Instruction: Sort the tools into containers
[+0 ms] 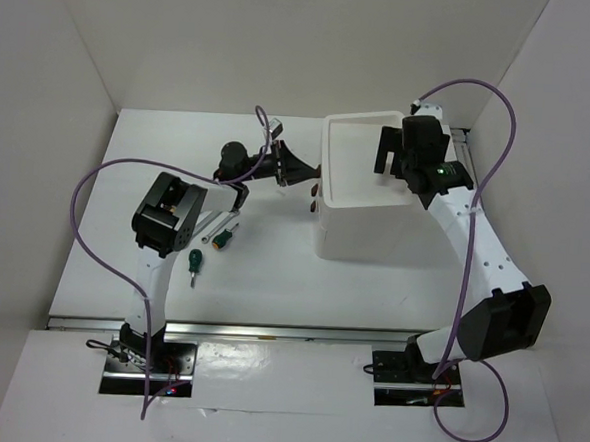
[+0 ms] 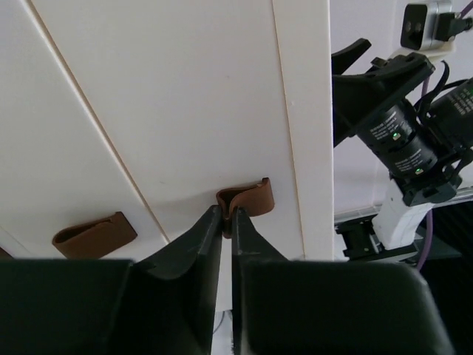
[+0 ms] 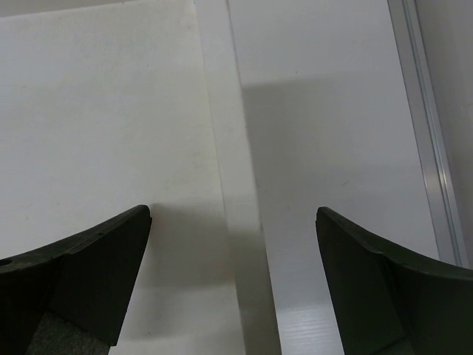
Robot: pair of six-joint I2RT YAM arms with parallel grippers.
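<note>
The white cabinet (image 1: pixel 365 230) stands on the right part of the table with its rimmed top tray (image 1: pixel 361 118). My left gripper (image 1: pixel 311 172) is at its left side, shut on a dark red drawer knob (image 2: pixel 251 198) on the white drawer front (image 2: pixel 185 111); a second knob (image 2: pixel 94 235) sits beside it. My right gripper (image 1: pixel 387 159) hangs open and empty over the tray, its rim (image 3: pixel 222 148) running between the fingers (image 3: pixel 96 259). Two green-handled screwdrivers (image 1: pixel 221 240) (image 1: pixel 193 263) and a silver wrench (image 1: pixel 211 223) lie on the table left of the cabinet. Pliers and the red screwdriver are out of view.
My left arm's elbow (image 1: pixel 165 213) hangs over the tools on the table. White walls close in the table at the back and both sides. A metal rail (image 3: pixel 436 170) runs along the table's right edge.
</note>
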